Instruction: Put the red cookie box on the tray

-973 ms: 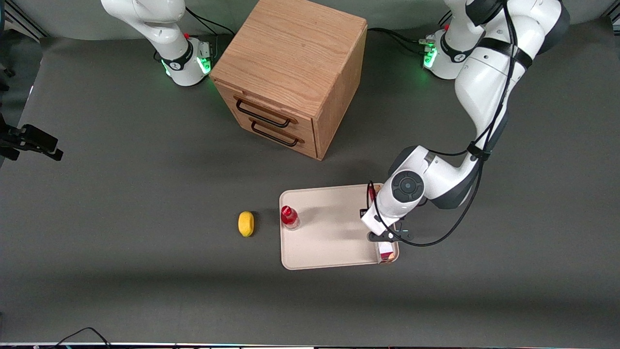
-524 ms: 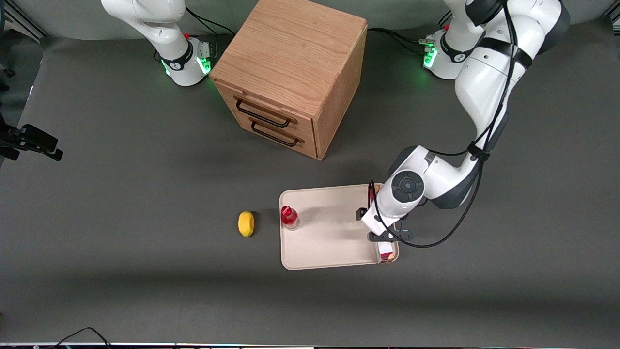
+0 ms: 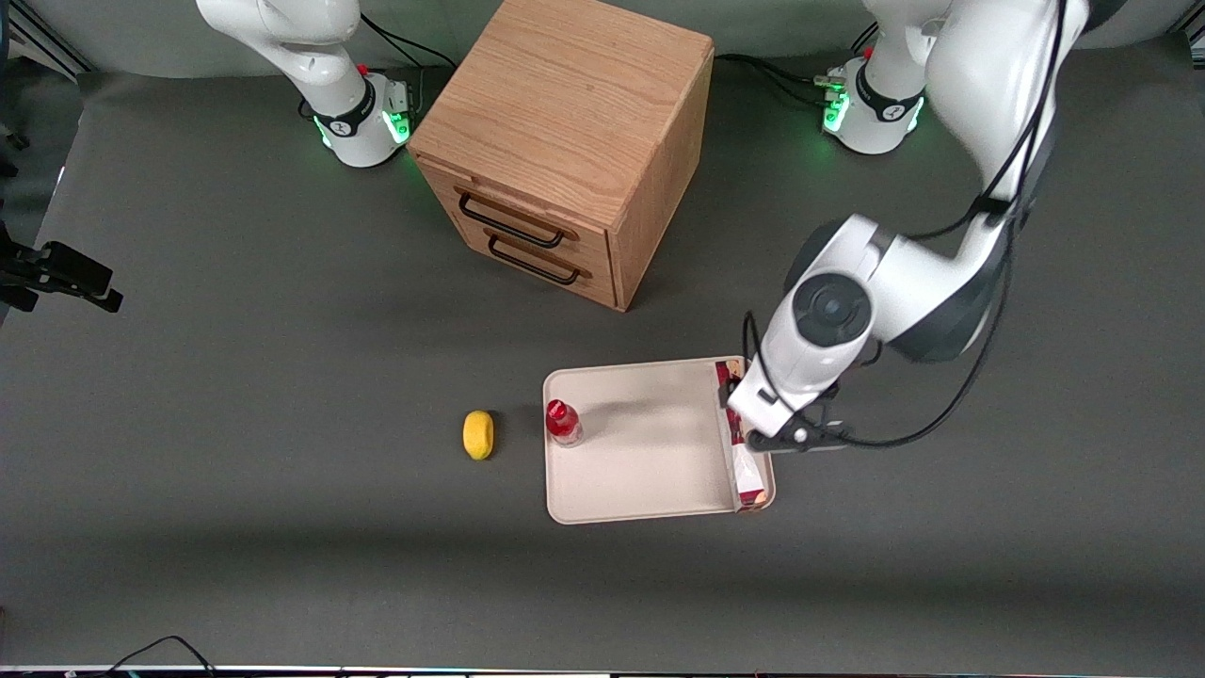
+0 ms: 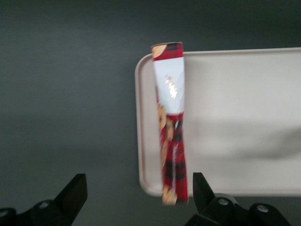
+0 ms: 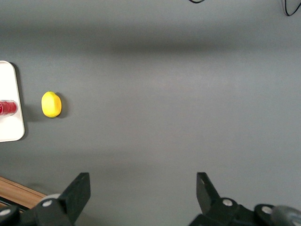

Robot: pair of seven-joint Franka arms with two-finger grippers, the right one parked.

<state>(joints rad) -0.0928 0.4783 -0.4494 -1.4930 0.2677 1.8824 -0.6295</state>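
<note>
Left wrist view: the black two-finger gripper (image 4: pixel 136 197) hangs wide open, empty, above the long dark-red cookie box (image 4: pixel 171 122) lying along the pale beige tray's (image 4: pixel 235 94) short edge.

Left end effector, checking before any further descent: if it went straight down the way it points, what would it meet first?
Probably the red cookie box, lying along the tray edge, directly below the open left end effector. How high it hangs is unclear.
</note>
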